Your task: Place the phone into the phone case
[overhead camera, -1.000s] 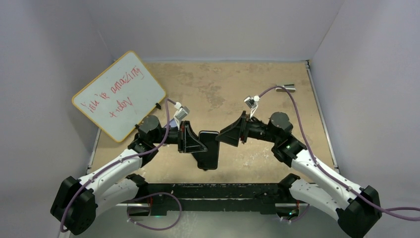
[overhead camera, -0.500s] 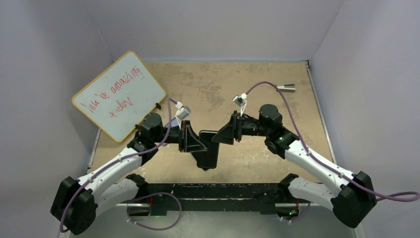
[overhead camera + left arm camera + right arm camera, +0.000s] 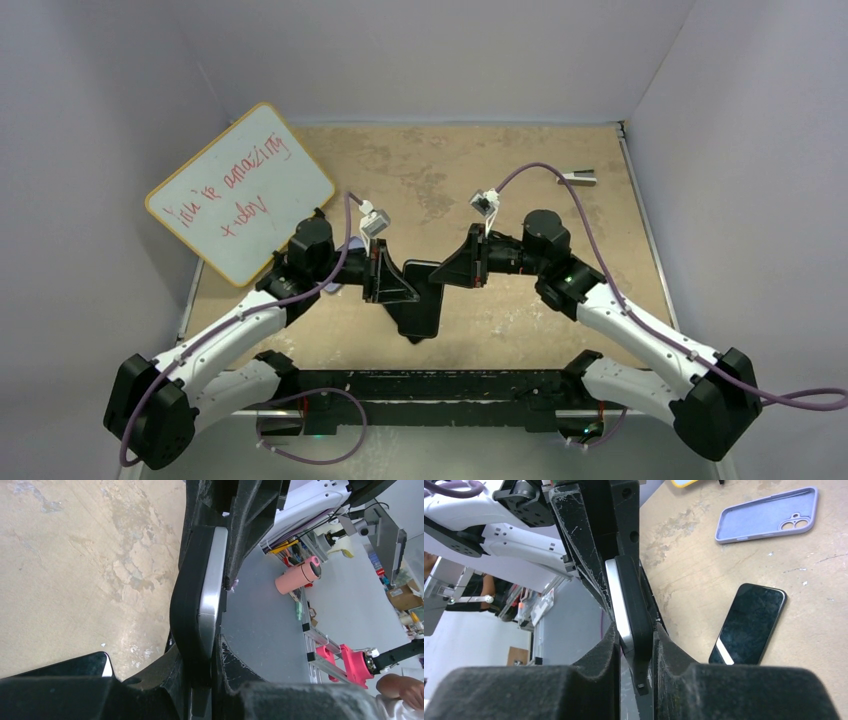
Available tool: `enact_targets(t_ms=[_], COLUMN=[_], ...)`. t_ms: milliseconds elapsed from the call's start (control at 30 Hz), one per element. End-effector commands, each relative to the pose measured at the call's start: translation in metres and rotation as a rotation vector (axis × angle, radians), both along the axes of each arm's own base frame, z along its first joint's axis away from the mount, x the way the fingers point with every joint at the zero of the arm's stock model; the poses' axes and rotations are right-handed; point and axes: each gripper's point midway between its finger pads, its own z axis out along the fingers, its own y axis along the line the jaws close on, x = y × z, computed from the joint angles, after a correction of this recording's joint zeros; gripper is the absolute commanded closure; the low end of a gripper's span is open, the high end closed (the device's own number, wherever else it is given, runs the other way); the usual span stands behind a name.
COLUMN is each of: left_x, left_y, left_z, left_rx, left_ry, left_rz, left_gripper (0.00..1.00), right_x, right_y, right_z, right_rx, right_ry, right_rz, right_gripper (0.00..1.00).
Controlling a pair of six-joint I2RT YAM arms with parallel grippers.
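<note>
Against the left wall leans a whiteboard (image 3: 240,190) with red writing, its left corner hanging past the left edge of the table (image 3: 430,165). Pale walls (image 3: 450,60) close in the left, back and right sides. The tan top lies open from the arms to the back wall, and the near front strip is taken up by the arm bases. The phone case (image 3: 766,515) lies flat on the table near the whiteboard, mostly hidden under the left arm in the top view. Its hollow side faces up and it is empty. Near it, well apart from the case, a second black slab (image 3: 749,625) lies flat with a pale streak at one end. At the middle front, the left gripper (image 3: 405,290) has its jaws closed on the phone (image 3: 422,315). The wrist views show the phone edge-on, with one side black and the other pale. I cannot tell whether its lower end touches the table. The right gripper (image 3: 447,276) is clamped on the same phone from the opposite side, so the two sets of fingers crowd each other. Far right, a small metal piece (image 3: 580,178) rests by the right edge beneath a purple cable (image 3: 540,172).
</note>
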Motion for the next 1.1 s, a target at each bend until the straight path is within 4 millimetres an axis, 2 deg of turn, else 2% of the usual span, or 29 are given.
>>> enact_targets(t_ms=[0, 133, 267, 300, 333, 400, 567, 800, 1000, 1067], left_x=[0.019, 0.02, 0.014, 0.013, 0.012, 0.011, 0.013, 0.012, 0.014, 0.014], left_y=[0.0, 0.002, 0.001, 0.001, 0.0, 0.001, 0.004, 0.008, 0.011, 0.011], left_z=[0.002, 0.008, 0.023, 0.028, 0.035, 0.044, 0.064, 0.088, 0.091, 0.091], left_rx=[0.051, 0.058, -0.002, -0.022, -0.053, -0.096, -0.184, -0.279, -0.299, -0.299], left_ry=[-0.041, -0.065, -0.103, -0.106, -0.122, -0.137, -0.162, -0.201, -0.211, -0.205], left_rz=[0.086, 0.093, 0.07, 0.067, 0.07, 0.081, 0.147, 0.188, 0.216, 0.22], left_gripper=[1.0, 1.0, 1.0, 1.0, 1.0, 1.0, 1.0, 1.0, 1.0, 1.0], right_x=[0.012, 0.011, 0.005, 0.004, 0.003, -0.001, -0.004, -0.015, -0.026, -0.027], right_y=[-0.004, -0.005, -0.001, 0.0, 0.001, 0.001, 0.0, 0.004, 0.015, 0.017], right_z=[0.025, 0.03, 0.036, 0.036, 0.036, 0.033, 0.008, -0.004, -0.011, -0.011], right_rx=[0.009, 0.027, 0.078, 0.093, 0.112, 0.142, 0.131, 0.122, 0.122, 0.126], right_ry=[-0.081, -0.095, -0.049, -0.03, -0.015, 0.007, 0.049, 0.048, 0.056, 0.052], right_rz=[-0.08, -0.084, -0.052, -0.056, -0.053, -0.042, -0.051, -0.011, 0.049, 0.053], right_gripper=[1.0, 1.0, 0.58, 0.5, 0.44, 0.39, 0.44, 0.54, 0.55, 0.62])
